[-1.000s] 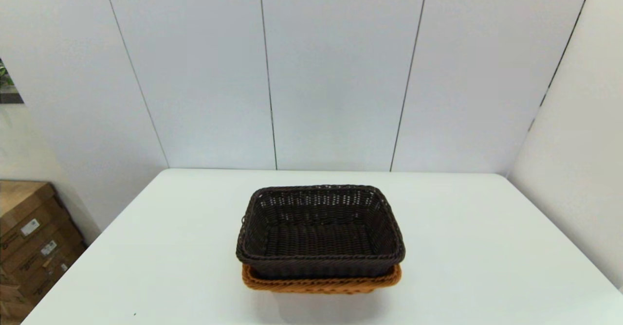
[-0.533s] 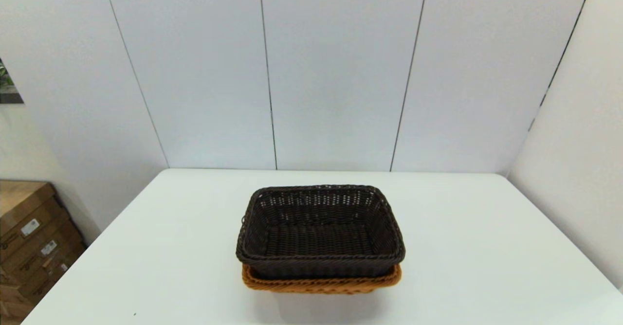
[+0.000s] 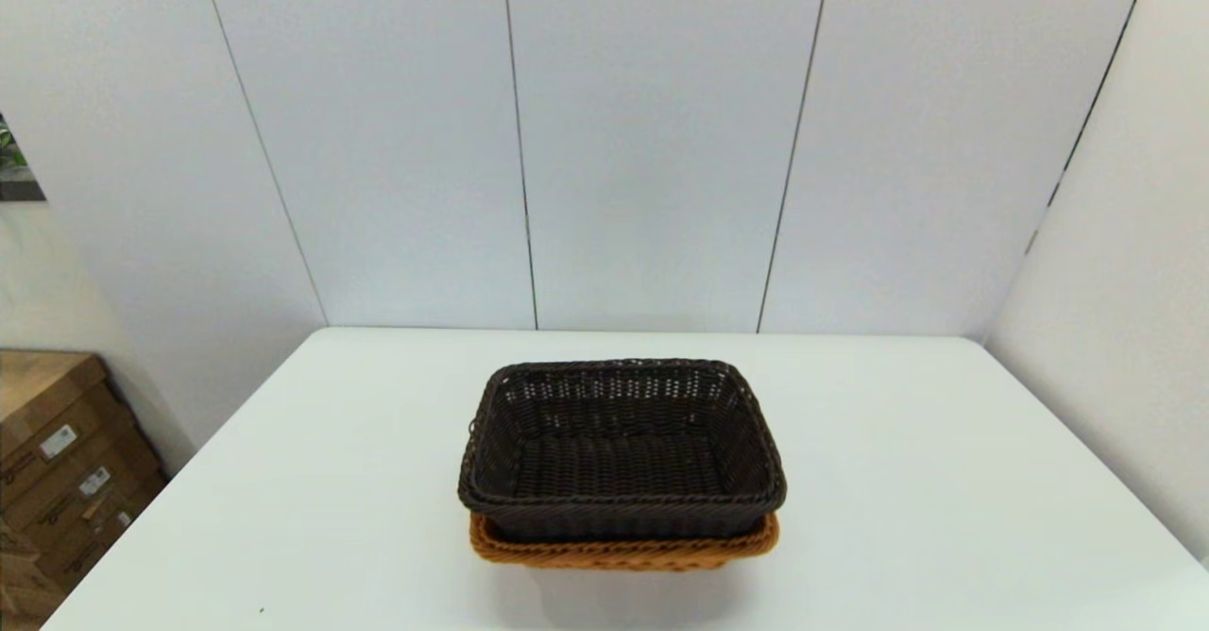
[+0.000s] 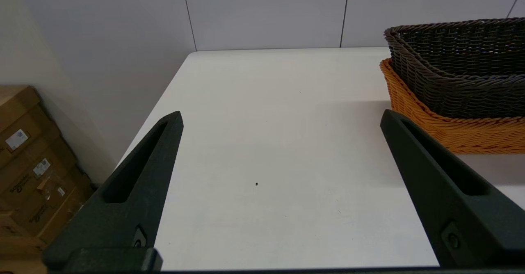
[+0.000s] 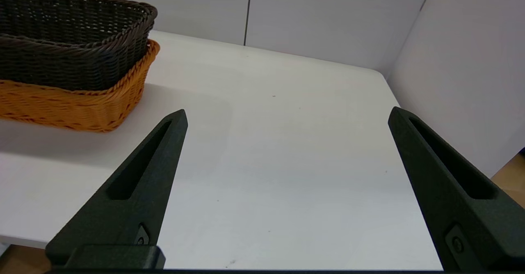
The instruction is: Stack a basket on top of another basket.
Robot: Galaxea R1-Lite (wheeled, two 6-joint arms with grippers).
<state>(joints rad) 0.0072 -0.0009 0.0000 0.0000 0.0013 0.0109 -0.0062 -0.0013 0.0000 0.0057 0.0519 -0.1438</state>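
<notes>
Dark brown basket is sitting nested in the orange basket, so stacking looks done; left gripper and right gripper are parking beside the orange basket, fingers spread wide, holding nothing.

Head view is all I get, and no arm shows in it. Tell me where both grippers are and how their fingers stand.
Observer: The left gripper hangs open over bare white table, off the baskets' left side.
Operator: Report the right one.
Observer: The right gripper is open too, over the table to the baskets' right, touching nothing.
Operator: Check the stack from the side.
Observer: The dark brown basket sits nested inside the orange basket, its rim standing higher.
</notes>
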